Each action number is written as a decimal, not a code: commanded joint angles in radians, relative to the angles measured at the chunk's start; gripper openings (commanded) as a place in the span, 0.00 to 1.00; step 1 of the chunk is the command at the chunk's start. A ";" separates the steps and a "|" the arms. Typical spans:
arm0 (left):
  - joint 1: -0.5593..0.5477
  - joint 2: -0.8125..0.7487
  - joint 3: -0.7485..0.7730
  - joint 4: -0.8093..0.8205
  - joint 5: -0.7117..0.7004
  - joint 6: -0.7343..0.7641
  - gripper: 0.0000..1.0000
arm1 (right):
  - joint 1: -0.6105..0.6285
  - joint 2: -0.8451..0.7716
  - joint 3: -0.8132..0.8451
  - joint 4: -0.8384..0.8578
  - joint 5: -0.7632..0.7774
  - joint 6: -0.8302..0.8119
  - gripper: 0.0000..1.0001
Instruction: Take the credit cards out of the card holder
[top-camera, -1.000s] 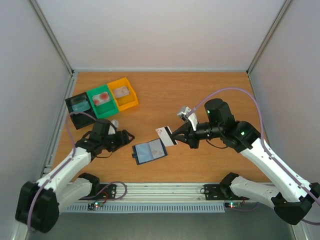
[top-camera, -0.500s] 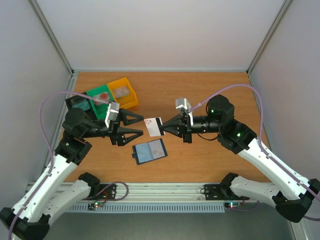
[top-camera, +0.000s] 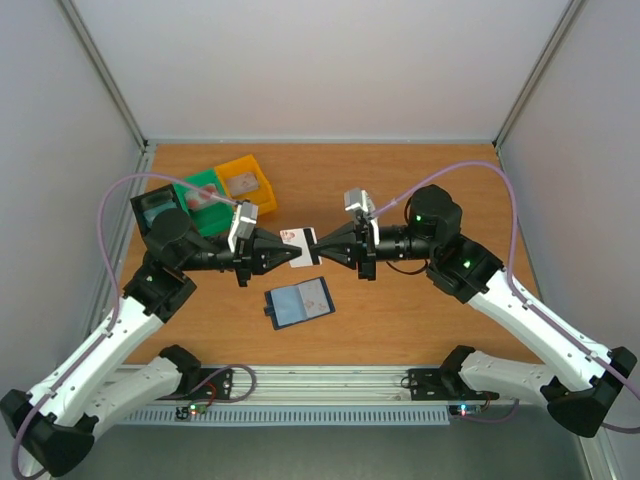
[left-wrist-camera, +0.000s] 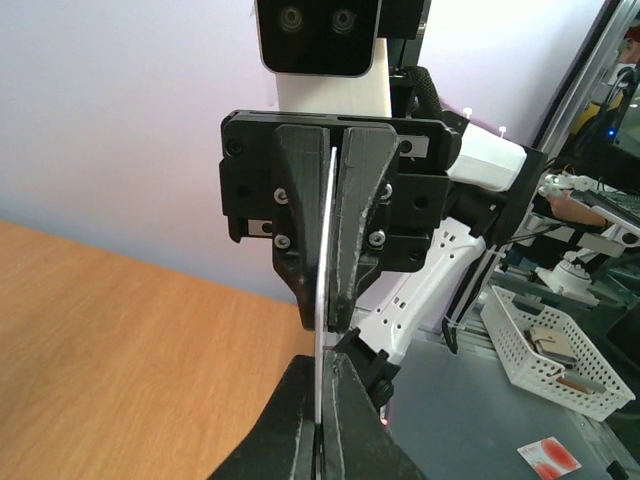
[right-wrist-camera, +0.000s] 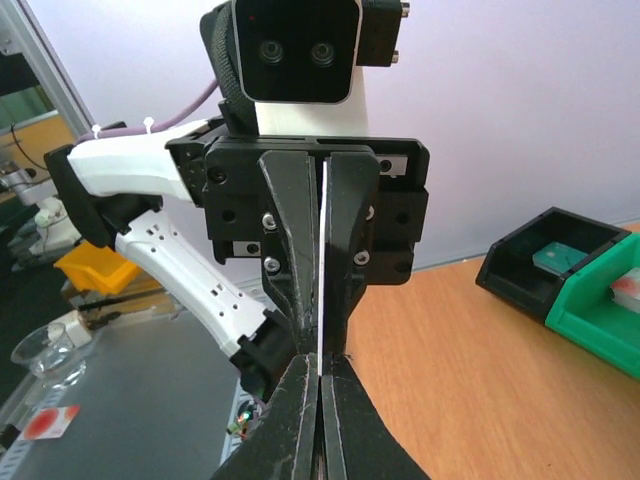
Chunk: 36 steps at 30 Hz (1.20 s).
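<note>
top external | left fingers (top-camera: 268, 252), right fingers (top-camera: 340, 241) clamp card (top-camera: 296, 246); card holder (top-camera: 300, 303) open

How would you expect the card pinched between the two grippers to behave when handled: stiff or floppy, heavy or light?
Probably fairly stiff: the card spans the gap between the left gripper and the right gripper without sagging. It may be slightly springy, since edge-on in the left wrist view it shows a faint bow. It is likely light, as fingertip pinches hold it.

Bright, even light falls from overhead, so shadows on the wooden table (top-camera: 420, 190) are soft and faint. The top view is crisp; both wrist views look slightly soft up close.
</note>
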 joint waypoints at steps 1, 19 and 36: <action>-0.005 -0.018 0.011 0.055 -0.060 -0.009 0.00 | 0.015 -0.014 0.019 -0.003 -0.017 -0.012 0.01; -0.053 -0.295 -0.404 0.350 -0.419 2.584 0.00 | -0.017 -0.272 -0.099 -0.245 0.649 -0.085 0.98; 0.030 0.109 0.069 -0.529 -1.292 1.926 0.00 | -0.017 -0.299 -0.087 -0.335 0.622 -0.102 0.98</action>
